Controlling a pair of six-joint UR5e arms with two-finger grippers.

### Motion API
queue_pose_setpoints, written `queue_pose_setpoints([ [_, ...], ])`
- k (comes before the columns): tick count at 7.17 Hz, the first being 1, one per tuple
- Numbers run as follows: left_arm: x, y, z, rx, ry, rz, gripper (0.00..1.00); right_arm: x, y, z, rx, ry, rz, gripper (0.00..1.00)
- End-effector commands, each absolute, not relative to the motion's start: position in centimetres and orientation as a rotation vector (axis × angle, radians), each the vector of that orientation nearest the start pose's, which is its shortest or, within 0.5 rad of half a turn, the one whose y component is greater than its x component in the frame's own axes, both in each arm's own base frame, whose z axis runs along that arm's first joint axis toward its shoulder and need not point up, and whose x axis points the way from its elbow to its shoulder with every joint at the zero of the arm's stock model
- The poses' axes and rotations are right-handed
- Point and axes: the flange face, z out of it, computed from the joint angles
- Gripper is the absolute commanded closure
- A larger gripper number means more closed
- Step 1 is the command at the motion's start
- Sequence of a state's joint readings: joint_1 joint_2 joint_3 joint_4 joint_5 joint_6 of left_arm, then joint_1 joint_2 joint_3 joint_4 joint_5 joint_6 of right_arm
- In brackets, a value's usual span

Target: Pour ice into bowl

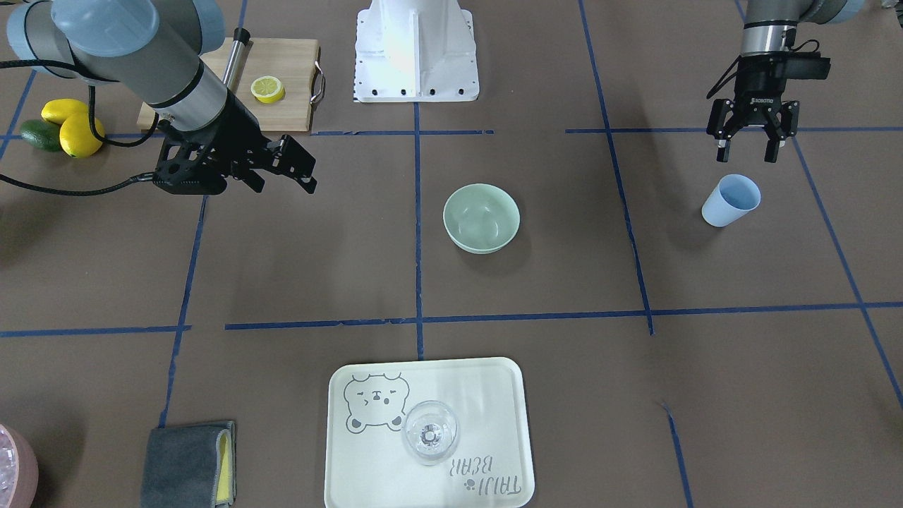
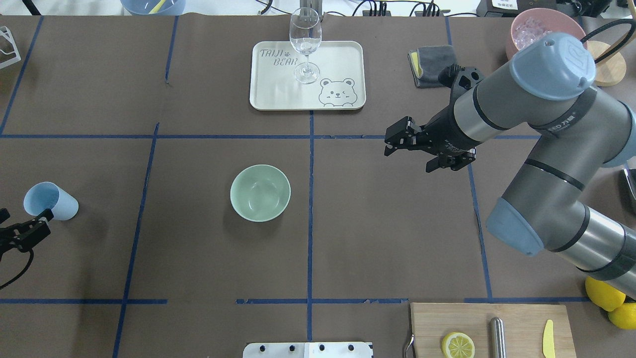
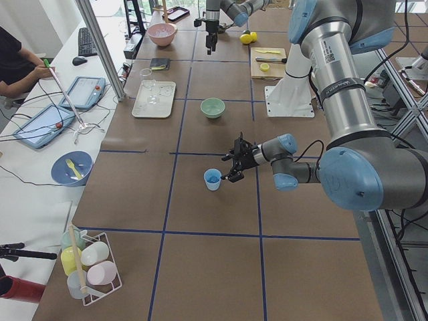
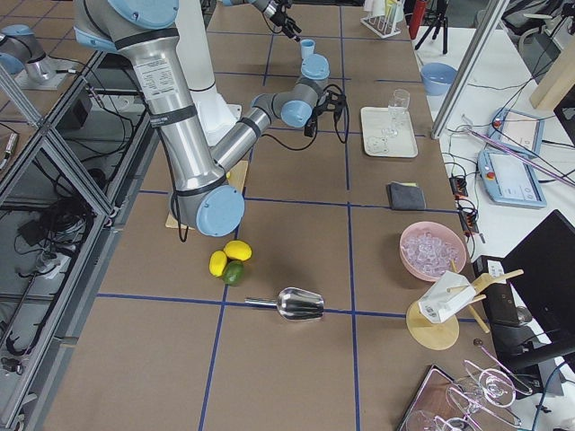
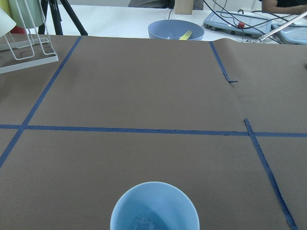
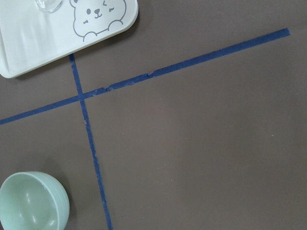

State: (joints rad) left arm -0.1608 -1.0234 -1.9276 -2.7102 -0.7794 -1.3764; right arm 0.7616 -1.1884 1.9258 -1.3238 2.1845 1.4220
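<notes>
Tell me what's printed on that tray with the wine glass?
A grey cartoon bear and the words TAIJI BEAR on the cream tray, clearest in the overhead view.

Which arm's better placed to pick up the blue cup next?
Left. The left gripper, open, hangs right by the blue cup; the right gripper is beyond the bowl, far from it.

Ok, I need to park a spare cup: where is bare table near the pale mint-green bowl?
Bare brown paper rings the pale mint-green bowl: widest between it and the light blue cup, and on the opposite side, toward the right gripper. Crowded: the wooden cutting board corner, with lemon half and whole lemons.
</notes>
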Motion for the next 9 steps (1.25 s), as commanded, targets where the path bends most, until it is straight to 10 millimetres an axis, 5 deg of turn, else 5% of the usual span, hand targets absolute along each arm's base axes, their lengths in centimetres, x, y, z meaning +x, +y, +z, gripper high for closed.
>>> queue_pose_setpoints([
  [1, 27.6, -23.8, 57.1, 0.943, 0.651, -0.352, 0.00, -36.2, -44.9, 25.5, -0.084, -1.100, 0.249, 0.00],
  [2, 29.6, -23.6, 56.7, 0.937, 0.656, -0.371, 0.00, -36.2, -44.9, 25.5, -0.084, -1.101, 0.249, 0.00],
  [3, 30.3, -23.5, 58.6, 0.973, 0.651, -0.422, 0.00, -36.1, -44.9, 25.4, -0.082, -1.103, 0.249, 0.00],
  [9, 31.8, -24.0, 62.2, 1.067, 0.650, -0.538, 0.00, -36.1, -44.9, 26.2, -0.092, -1.091, 0.253, 0.00],
])
